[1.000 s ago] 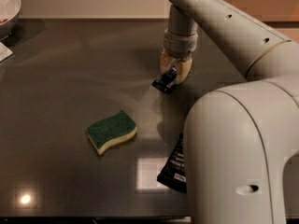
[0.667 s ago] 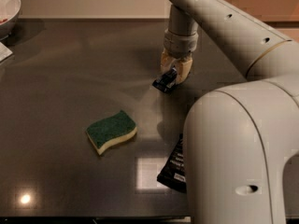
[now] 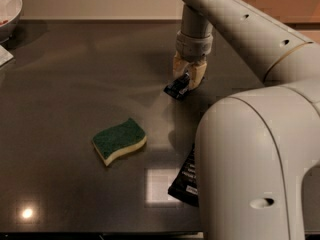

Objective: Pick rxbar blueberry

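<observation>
The rxbar blueberry (image 3: 176,88), a small dark-blue bar with a light patch, sits between the tan fingers (image 3: 198,74) of my gripper (image 3: 187,80) at the middle right of the dark table (image 3: 75,84). The gripper points down and is part open around the bar's upper end. The bar tilts down to the left, its lower end close to the table. I cannot tell whether it touches the surface.
A green and yellow sponge (image 3: 119,140) lies left of centre, nearer the front. A longer black wrapper with white lettering (image 3: 185,178) lies at the front, partly hidden by my arm's white casing (image 3: 250,164). A white bowl (image 3: 7,6) stands at the far left corner.
</observation>
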Motion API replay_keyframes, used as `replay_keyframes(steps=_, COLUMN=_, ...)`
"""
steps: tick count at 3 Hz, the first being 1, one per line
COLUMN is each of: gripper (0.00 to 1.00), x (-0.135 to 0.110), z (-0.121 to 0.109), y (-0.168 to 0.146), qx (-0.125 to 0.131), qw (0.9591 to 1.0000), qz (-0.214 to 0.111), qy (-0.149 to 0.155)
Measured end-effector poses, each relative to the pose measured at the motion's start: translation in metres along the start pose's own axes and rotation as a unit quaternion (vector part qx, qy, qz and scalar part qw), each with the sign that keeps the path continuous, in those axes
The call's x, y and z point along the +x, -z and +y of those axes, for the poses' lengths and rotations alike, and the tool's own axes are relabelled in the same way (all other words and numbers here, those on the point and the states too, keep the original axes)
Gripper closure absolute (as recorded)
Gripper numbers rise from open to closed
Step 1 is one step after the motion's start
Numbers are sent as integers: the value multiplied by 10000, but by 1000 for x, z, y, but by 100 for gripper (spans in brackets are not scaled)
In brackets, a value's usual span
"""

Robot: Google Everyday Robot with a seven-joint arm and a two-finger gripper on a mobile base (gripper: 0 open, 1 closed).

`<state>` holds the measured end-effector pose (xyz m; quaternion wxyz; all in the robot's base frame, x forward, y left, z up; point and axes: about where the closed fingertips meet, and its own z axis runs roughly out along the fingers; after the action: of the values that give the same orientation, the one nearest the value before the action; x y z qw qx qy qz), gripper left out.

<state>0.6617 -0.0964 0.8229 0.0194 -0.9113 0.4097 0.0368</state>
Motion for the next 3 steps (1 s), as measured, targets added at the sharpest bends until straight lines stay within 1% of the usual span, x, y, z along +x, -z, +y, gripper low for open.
replay_keyframes(steps=1, gripper=59, x=1, z=1, y=1, qx=-2, qw=10000, qz=4, qy=-11)
replay_keyframes(steps=2, gripper=67, x=1, z=1, y=2, qx=-2, qw=10000, qz=5, qy=-13)
replay_keyframes(steps=3, gripper=90, x=-11, z=13, y=45, qx=582, qw=9982, qz=-112, qy=-88)
